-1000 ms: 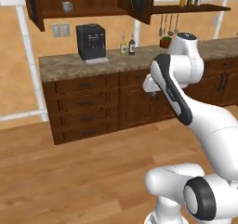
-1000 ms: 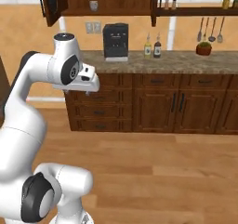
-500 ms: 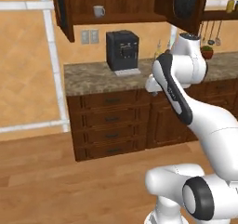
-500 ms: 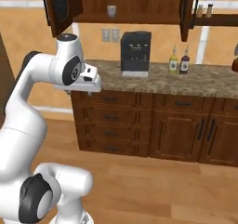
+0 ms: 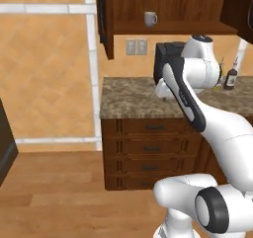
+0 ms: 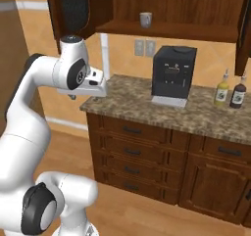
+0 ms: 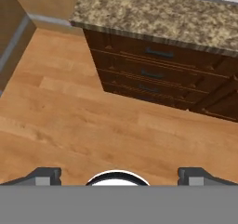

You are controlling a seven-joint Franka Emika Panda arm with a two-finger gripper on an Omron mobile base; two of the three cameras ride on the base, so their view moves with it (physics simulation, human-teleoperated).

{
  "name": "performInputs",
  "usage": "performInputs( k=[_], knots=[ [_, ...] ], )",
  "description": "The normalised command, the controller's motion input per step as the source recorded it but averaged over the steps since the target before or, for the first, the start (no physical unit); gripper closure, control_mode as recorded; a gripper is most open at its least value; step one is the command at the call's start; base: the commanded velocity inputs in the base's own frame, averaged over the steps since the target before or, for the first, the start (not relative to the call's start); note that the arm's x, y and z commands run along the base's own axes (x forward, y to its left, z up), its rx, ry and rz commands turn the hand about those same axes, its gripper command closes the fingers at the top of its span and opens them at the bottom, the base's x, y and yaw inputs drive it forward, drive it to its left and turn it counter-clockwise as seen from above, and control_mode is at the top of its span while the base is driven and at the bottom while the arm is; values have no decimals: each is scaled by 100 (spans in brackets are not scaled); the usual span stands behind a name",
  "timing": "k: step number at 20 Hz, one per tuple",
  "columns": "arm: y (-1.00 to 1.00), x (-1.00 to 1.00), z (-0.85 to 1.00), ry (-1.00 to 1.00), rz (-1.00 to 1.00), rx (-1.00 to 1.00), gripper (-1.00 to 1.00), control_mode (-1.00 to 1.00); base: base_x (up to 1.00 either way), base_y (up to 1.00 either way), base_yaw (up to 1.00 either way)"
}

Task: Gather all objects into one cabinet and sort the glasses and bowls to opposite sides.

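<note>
— Where's the task's own ware?
— One grey mug (image 5: 150,19), side handle to the right, upright on the shelf of the open dark wooden cabinet (image 5: 173,27), toward its left part. Seen again from the right base view, same spot above the wall outlets (image 6: 144,47). No other cup in view, no tan bowl either.

— And the tool?
— Gripper (image 7: 116,174) spread wide, nothing between the fingertips (image 7: 45,174); released, empty. Held low and level beside the granite counter (image 6: 147,100), near its left end, pointed down at the plank floor (image 7: 93,130) and the drawer fronts (image 7: 158,72).

— Which step, then?
— Judged an approach or search step: nothing carried, mug well above the hand, remaining cups and bowl nowhere in these views. Little of the task looks done from here.

— Next move?
— Probably either raising the arm toward the shelf or hunting for the missing pieces. Reaching the mug would call for a long lift past the counter edge and clear of the black coffee machine (image 6: 174,73); open door panel (image 6: 73,10) just above the arm's wrist, so worth minding.

— Any writing?
— None legible. Two bottles (image 6: 230,90) by the coffee machine, one yellowish, one dark, labels too small to read. No brand readable on the coffee machine.
</note>
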Motion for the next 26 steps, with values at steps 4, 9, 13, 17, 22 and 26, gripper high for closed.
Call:
performInputs(
  k=[4,9,13,17,22,26],
  knots=[
    [0,0,0,0,0,0,-100,100,67,-1,13],
    [0,0,0,0,0,0,-100,100,30,-20,-3],
    [0,0,0,0,0,0,-100,100,37,-30,-9],
    [0,0,0,0,0,0,-100,100,42,-26,-9],
    [0,0,0,0,0,0,-100,100,51,-29,-9],
    [0,0,0,0,0,0,-100,100,69,-41,-11]
  ],
)
